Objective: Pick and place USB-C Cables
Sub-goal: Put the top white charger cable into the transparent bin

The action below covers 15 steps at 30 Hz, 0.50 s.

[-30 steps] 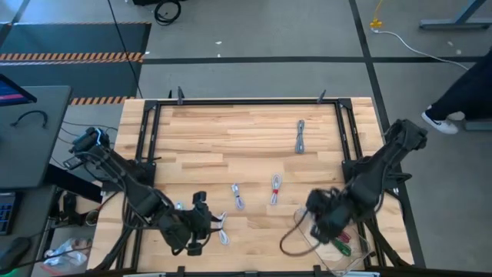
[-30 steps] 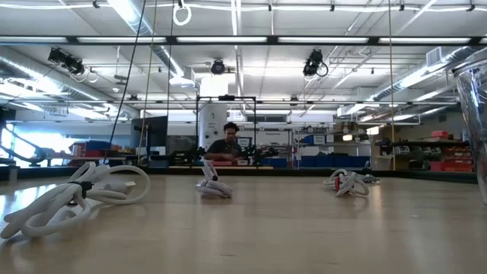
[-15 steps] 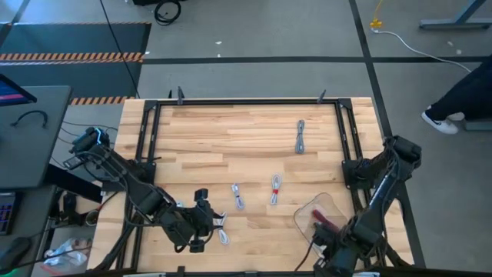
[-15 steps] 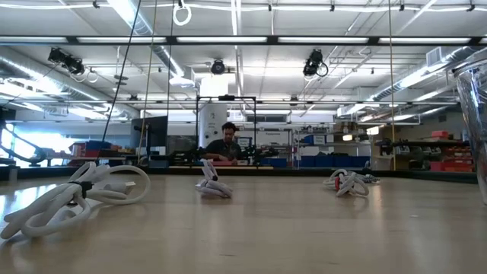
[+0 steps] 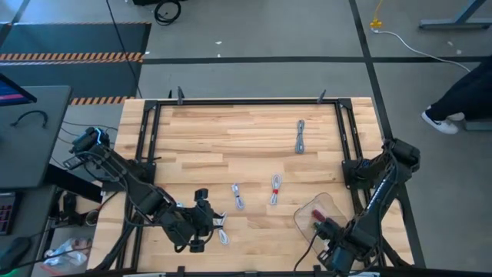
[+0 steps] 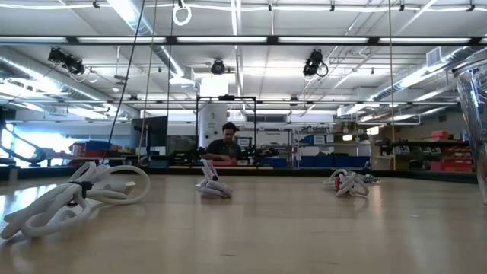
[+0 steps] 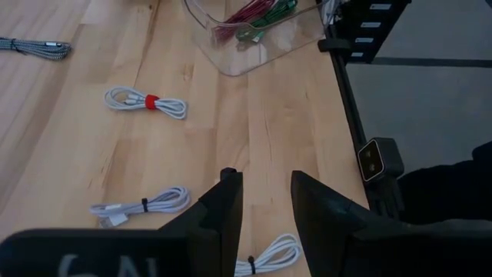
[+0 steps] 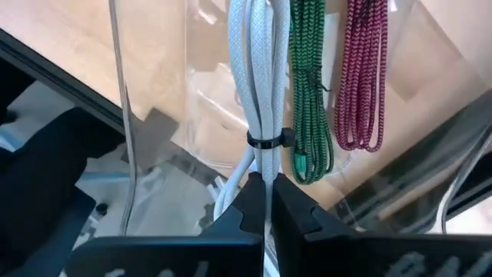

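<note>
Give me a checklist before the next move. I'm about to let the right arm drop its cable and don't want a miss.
1. Right gripper shut on held white cable: ok.
2. Held white cable is over the clear tray: ok.
3. Held white cable rests on the tray floor: cannot tell.
4. Green cable and red cable are in the tray, beside the drop spot: ok.
5. Left gripper is open, away from the tray, above a loose white cable: ok.
6. All cables collected: not ok, red-tied cable lies on the table.
</note>
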{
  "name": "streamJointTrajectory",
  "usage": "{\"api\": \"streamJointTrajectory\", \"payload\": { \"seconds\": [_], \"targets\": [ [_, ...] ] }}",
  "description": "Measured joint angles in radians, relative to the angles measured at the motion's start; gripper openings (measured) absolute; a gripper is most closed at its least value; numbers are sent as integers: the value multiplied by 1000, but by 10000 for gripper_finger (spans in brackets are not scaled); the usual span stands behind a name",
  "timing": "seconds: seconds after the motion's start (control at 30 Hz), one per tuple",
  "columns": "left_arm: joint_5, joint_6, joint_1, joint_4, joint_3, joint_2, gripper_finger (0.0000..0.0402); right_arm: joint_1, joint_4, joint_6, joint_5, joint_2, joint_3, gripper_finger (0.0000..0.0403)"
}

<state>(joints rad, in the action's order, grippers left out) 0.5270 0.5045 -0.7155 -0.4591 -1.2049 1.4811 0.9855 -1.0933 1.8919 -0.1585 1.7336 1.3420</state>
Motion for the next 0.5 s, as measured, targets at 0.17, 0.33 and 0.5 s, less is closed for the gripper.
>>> {"api": "streamJointTrajectory", "payload": {
  "seconds": [0.17,0.33,0.5],
  "targets": [
    [0,0,0,0,0,0,117,0,73,-7,-6,-1,-69,8],
    [0,0,0,0,0,0,117,0,311,-13,-16,-1,-225,8],
    [0,0,0,-1,0,0,117,0,422,10,-81,-2,-352,8]
  ]
}}
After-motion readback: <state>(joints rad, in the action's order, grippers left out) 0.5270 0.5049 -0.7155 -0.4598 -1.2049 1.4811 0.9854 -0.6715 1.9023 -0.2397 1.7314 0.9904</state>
